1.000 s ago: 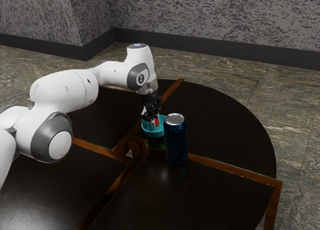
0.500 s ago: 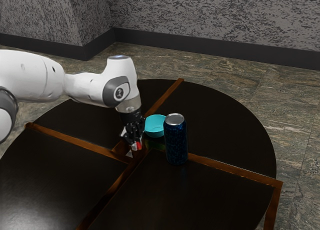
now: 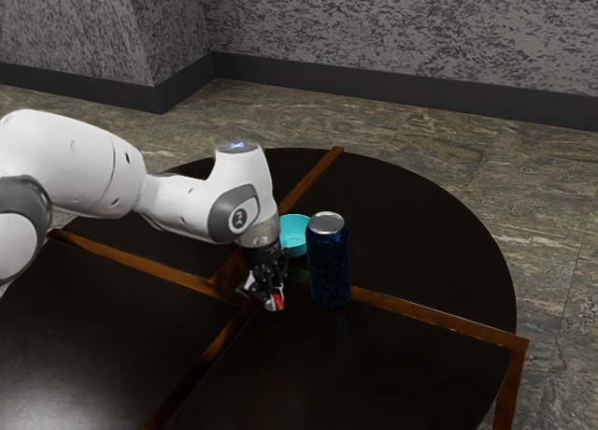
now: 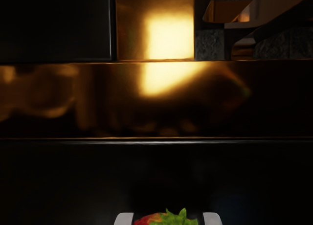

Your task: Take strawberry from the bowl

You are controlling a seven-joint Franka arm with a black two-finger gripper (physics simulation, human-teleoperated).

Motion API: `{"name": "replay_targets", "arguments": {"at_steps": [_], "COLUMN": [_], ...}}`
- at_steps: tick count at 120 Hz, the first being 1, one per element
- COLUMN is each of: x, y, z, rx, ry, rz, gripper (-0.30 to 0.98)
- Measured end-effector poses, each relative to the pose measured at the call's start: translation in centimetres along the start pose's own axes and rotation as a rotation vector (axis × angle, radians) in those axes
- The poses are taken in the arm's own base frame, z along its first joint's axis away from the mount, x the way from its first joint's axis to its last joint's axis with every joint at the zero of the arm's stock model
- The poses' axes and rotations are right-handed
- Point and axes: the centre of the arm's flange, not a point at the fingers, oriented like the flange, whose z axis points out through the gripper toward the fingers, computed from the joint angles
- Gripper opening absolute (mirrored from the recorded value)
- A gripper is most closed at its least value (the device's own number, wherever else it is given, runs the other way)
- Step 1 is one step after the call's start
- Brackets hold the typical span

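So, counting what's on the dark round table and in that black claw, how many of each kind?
Red strawberry with green leaves: 1
Round turquoise bowl: 1
Tall dark-blue metal can with silvery top: 1
Total: 3

Three kinds of small thing can be counted: one strawberry (image 4: 155, 218), one bowl (image 3: 296, 228) and one can (image 3: 329, 264). The worktop (image 3: 425, 248) is not counted.

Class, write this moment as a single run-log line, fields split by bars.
gripper: shut on strawberry | strawberry position: outside bowl, over or on table | blue can: upright near bowl | release: not yet
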Motion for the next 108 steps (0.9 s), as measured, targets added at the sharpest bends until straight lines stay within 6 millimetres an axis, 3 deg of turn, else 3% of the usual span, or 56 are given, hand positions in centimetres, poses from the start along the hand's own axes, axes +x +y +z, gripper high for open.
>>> {"name": "replay_targets", "arguments": {"at_steps": [20, 44, 56, 71, 84, 93, 103, 108], "x": [0.1, 0.0, -0.1, 0.8, 4.6, 7.5, 7.6, 8.0], "y": [0.1, 0.4, 0.1, -1.8, -1.7, 0.1, 1.9, 2.0], "z": [1.0, 0.9, -0.9, -5.0, -8.9, -14.8, -24.2, -28.0], "rx": [-0.003, -0.032, -0.056, -0.080, -0.108, -0.157, -0.224, -0.234], "ry": [0.002, 0.003, -0.001, -0.004, 0.056, 0.102, 0.146, 0.169], "rz": [-0.003, -0.001, 0.002, -0.003, 0.032, 0.111, 0.270, 0.343], "gripper": [0.00, 0.38, 0.49, 0.57, 0.61, 0.62, 0.64, 0.64]}}
